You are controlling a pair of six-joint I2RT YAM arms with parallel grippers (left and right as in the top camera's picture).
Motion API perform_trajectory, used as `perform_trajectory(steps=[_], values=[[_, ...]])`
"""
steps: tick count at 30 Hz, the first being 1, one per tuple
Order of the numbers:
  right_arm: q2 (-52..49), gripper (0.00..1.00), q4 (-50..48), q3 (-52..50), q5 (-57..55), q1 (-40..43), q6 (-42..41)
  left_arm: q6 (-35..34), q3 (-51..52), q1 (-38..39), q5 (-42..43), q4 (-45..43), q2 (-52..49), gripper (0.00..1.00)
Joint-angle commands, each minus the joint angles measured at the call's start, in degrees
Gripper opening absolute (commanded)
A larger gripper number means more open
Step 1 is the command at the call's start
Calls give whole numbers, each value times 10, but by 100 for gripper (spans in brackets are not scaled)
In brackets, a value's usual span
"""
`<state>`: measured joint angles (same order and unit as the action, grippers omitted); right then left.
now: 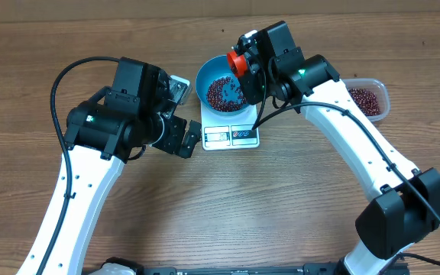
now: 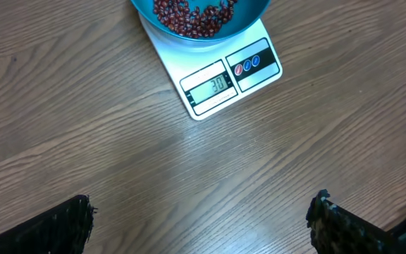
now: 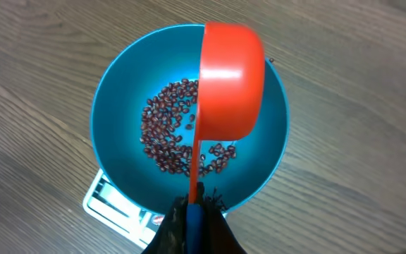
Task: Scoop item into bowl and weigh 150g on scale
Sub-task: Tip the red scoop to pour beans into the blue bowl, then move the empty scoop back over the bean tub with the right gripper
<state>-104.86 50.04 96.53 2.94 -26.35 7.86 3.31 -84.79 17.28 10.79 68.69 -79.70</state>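
The white rectangular scale (image 2: pixel 217 85), display end toward the table's (image 2: pixel 83 106) near edge, carries the round blue bowl (image 3: pixel 118 120) of red-brown beans (image 3: pixel 164 134). The right gripper (image 3: pixel 194 206) pinches an orange-red plastic scoop (image 3: pixel 231 85), overturned above the bowl, handle running back to its fingers. The left gripper (image 2: pixel 201 215) gapes wide nearby.

The bench (image 2: pixel 83 106) is brown wood grain, smooth and matt. The bowl (image 3: pixel 118 106) is smooth blue plastic with a soft sheen. The scoop (image 3: pixel 231 77) is glossy orange-red plastic. The scale (image 2: pixel 171 63) is smooth white plastic. The beans (image 3: pixel 164 134) shine faintly. The tub (image 1: pixel 383 95) is clear plastic. On the left tool (image 2: pixel 201 222), the black fingers (image 2: pixel 55 226) look rough.
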Motion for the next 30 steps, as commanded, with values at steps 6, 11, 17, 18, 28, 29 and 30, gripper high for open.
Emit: perform_trajectory(steps=[6, 11, 17, 18, 28, 29, 30], values=[[-2, 4, -2, 24, -65, -33, 62, -7, -11, 4, -20, -3, 3, 99], [-1, 4, -2, 26, -155, -74, 74, -7, -11, 4, -20, -3, 3, 100], [3, 4, 1, 26, -185, -83, 74, -7, -11, 4, -20, -3, 3, 100], [4, 4, 2, 26, -185, -83, 73, -7, -11, 4, -20, -3, 3, 99], [32, 4, 11, 26, -127, -61, 54, -8, -11, 4, -20, -12, 3, 99], [34, 4, 13, 26, -114, -55, 50, -8, -11, 4, -18, -15, 3, 100], [40, 4, 13, 26, -86, -38, 35, -8, -11, 4, -16, -14, 3, 99]])
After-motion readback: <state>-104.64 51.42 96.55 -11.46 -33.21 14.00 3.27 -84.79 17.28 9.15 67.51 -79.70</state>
